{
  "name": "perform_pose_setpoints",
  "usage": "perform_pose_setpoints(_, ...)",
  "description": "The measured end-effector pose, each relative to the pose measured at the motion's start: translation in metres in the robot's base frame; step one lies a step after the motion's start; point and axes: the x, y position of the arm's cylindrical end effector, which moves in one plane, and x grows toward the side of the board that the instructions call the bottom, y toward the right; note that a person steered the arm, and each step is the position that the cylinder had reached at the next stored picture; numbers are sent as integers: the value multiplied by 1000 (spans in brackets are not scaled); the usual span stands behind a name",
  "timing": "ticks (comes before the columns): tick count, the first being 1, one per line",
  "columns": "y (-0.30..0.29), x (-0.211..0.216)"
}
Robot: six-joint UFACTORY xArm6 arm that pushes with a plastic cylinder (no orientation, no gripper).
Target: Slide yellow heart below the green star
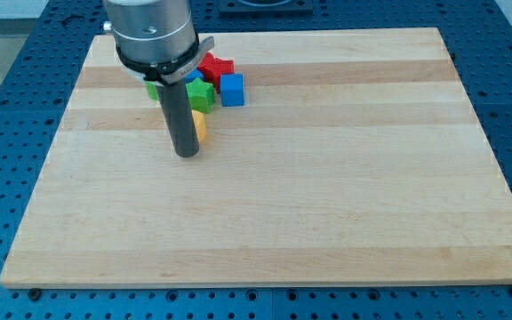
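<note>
Yellow heart [200,126], mostly hidden, sat near of the green star [199,92], touching my tip [188,153] at its left; no gripper showed.

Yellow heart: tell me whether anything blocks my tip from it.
Nothing visible does. My tip sits right against the yellow heart, on its left in the view. The green star lies just above the heart.

one high, angled view down over the whole wooden board [327,222]
</note>
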Motion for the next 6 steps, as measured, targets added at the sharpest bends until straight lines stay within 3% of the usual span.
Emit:
perform_pose_setpoints(4,26,23)
perform_pose_setpoints(6,0,12)
